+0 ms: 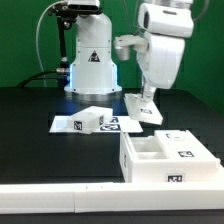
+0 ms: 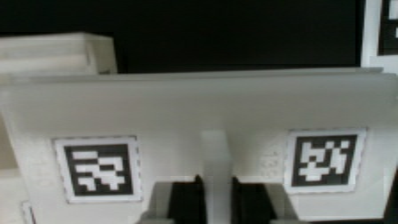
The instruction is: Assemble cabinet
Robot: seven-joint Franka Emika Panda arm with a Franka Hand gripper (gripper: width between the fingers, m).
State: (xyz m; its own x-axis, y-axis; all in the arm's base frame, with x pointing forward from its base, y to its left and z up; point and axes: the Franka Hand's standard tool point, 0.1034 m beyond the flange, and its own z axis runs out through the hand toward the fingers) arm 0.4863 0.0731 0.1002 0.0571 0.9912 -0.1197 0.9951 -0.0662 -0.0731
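Supporting surface: a matte black table (image 1: 30, 140).
Room: a plain green wall (image 1: 20, 40) behind; the arm's white base (image 1: 92, 65) stands at the back of the table with a blue glow at its foot.
Container: the body (image 1: 150, 172), a white open-topped box near the front on the exterior view's right, split by inner walls into compartments.
Body markings: one tag on its front wall and one on its upper rim.
Panel: a flat white panel (image 1: 143, 108) is held tilted above the table behind the body, on the exterior view's right of the marker board (image 1: 125, 124).
Panel close up: in the wrist view the panel (image 2: 196, 120) fills most of the picture and shows two tags side by side.
Gripper: the gripper (image 1: 147, 100) points down at the panel's upper part; in the wrist view (image 2: 199, 200) the jaws stand almost together with only a slit between them, right at the panel; they pinch it.
On the marker board: a small white block (image 1: 88, 120) with a tag facing front.
Foreground: a long plain white rail (image 1: 50, 198) lies across the front edge, before the body.
In the way: the body sits between the rail and the panel; the block is well apart from the gripper.
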